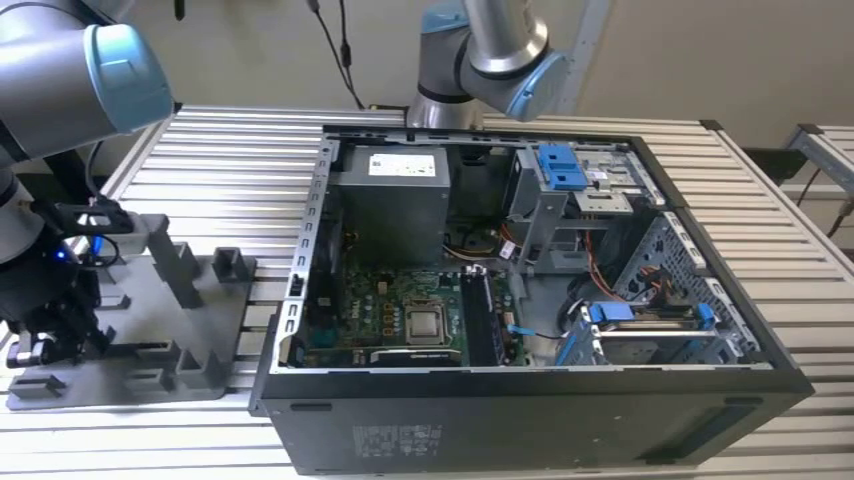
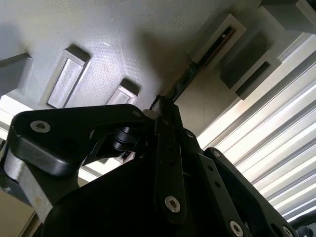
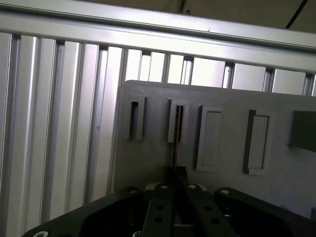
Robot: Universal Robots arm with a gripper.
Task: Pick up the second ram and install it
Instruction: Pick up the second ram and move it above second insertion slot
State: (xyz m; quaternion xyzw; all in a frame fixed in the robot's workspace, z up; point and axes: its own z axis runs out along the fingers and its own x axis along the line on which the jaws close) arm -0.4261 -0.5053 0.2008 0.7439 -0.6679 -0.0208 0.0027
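In the first wrist view, the second ram [image 3: 175,150] stands on edge, its far end in a slot of the grey fixture tray [image 3: 222,98]. The jaws appear clenched on its near end, though shadow obscures the contact. An open computer case [image 1: 534,420] sits beside the tray on the counter [image 1: 227,140].

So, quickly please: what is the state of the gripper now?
The gripper is closed on the second ram, at the grey tray.
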